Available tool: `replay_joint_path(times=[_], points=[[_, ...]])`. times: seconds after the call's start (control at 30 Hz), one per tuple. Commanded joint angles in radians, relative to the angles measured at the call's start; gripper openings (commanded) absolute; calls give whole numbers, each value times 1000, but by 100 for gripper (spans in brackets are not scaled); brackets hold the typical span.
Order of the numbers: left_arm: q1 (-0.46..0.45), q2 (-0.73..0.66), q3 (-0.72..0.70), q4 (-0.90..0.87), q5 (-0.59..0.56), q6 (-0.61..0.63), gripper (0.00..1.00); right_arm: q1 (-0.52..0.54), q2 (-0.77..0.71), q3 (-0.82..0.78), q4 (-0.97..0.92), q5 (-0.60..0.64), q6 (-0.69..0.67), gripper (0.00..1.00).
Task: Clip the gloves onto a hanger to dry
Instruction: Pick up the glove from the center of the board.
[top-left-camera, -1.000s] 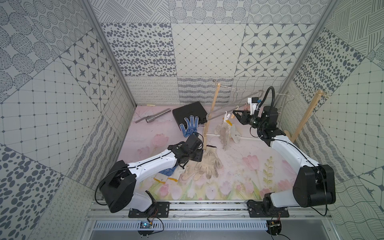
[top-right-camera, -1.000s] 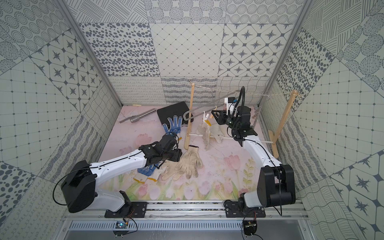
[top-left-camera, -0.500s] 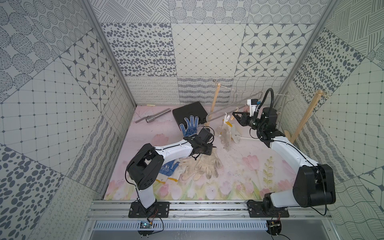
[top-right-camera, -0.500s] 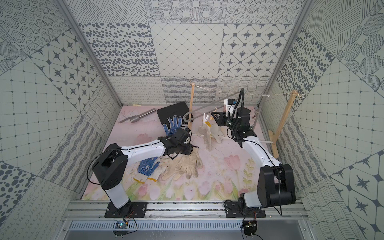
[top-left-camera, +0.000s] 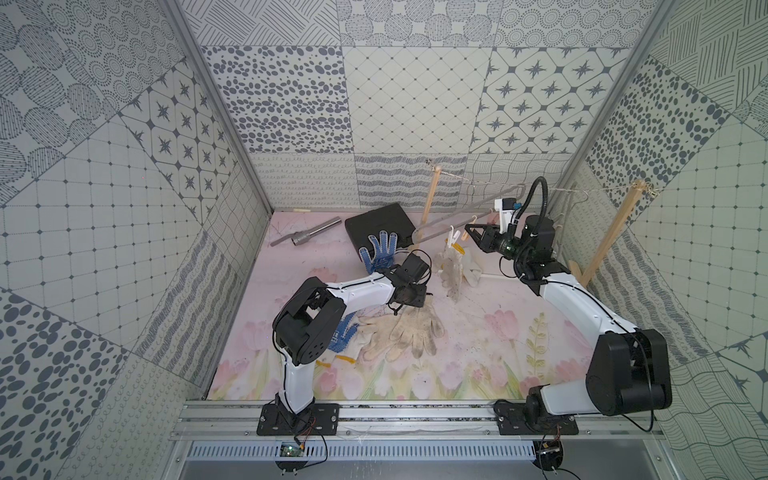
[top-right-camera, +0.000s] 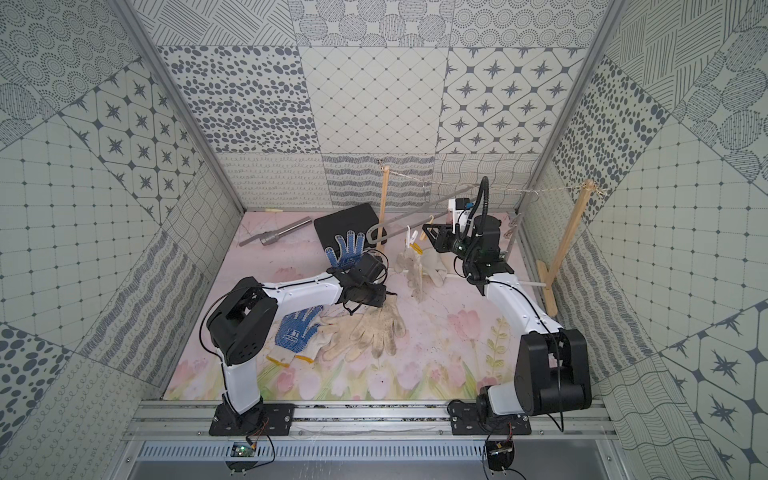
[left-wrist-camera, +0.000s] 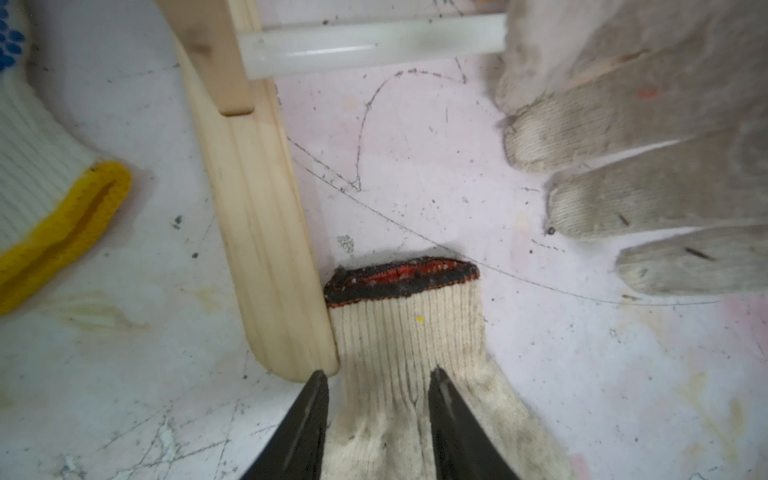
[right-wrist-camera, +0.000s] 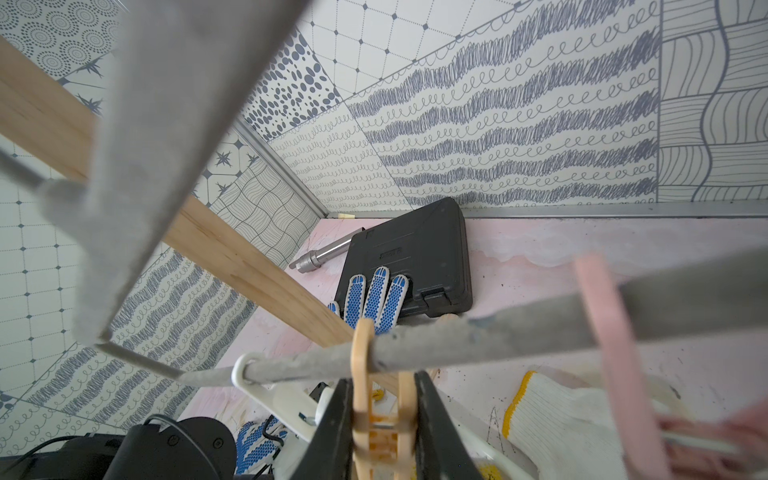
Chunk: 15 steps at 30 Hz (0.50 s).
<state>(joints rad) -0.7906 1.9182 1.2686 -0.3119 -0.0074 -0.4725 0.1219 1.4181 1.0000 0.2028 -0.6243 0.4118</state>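
Floral mat (top-right-camera: 436, 353); blue-dotted glove (top-right-camera: 296, 332), palm marking (top-right-camera: 291, 335) too small to read

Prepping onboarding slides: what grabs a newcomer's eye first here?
The blue-dotted glove splayed partly over the black case at the back. Then the dirty cream gloves heaped mid-mat, and the right end effector pinching an orange peg on the grey hanger, back right.
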Motion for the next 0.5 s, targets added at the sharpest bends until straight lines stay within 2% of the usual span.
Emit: replay_joint_path(times=[0.0,0.27,0.4,0.47], points=[[4,7,5,-65,10,-13,41,-5,-38,-4,57,-6,-13,16],[5,40,8,-95,2,-9,43,-5,-38,-8,62,-6,-14,16],[4,44,10,-82,34,-6,35,-4,-38,-9,61,-6,-16,16],[4,41,11,-77,44,-1,28,-7,-38,-10,63,-6,-15,16]])
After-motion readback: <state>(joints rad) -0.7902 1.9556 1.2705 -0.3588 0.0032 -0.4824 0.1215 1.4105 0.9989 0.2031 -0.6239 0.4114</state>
